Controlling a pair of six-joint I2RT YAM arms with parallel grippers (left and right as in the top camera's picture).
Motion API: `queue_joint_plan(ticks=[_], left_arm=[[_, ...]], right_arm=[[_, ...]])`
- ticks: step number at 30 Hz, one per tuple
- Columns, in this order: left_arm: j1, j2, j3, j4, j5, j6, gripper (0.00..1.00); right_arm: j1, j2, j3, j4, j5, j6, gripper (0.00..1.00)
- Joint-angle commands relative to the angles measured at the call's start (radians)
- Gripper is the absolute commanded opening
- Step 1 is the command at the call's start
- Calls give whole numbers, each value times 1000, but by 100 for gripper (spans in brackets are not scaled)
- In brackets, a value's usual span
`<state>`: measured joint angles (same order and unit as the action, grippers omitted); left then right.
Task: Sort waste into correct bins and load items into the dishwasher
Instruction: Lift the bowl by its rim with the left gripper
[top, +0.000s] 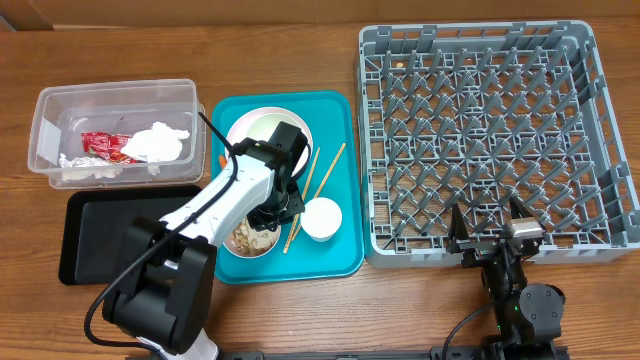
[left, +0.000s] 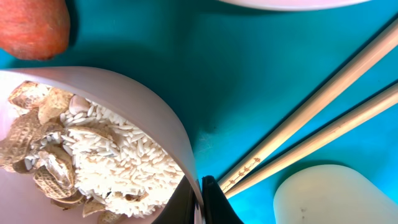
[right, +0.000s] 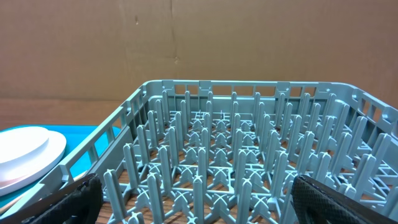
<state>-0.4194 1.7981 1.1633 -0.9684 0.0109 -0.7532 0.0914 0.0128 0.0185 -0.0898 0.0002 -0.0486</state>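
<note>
Lower centre of the tray, left jaws pinch the rim of the bowl holding rice. Lower right, right jaws gape wide by the rack.

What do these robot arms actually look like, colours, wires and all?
The left arm has a white shell with black joints, a bulky black base and a thin black cable looping alongside. The right arm is all black, with a small silver block near its tip. Both end in slim black jaws.

Left arm stretched forward, wrist folded back down, left gripper pinching bowl rim, right gripper low, level, fingers spread wide.
</note>
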Motion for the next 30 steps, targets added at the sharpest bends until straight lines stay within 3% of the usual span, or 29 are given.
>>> queue_joint_plan(ticks=[1, 3, 20, 26, 30], left_arm=[[-6, 14, -13, 0, -3, -6, 11], [-6, 14, -13, 0, -3, -6, 16], [-7, 14, -15, 1, -7, -7, 17], [-6, 14, -15, 0, -7, -3, 13], [-6, 14, -15, -9, 5, 65, 4]], right_arm=[[-4, -10, -11, 6, -3, -1, 100], [-4, -10, -11, 6, -3, -1, 100], [-4, -10, -11, 6, -3, -1, 100], [-4, -10, -11, 6, -3, -1, 100], [-4, -10, -11, 6, -3, -1, 100]])
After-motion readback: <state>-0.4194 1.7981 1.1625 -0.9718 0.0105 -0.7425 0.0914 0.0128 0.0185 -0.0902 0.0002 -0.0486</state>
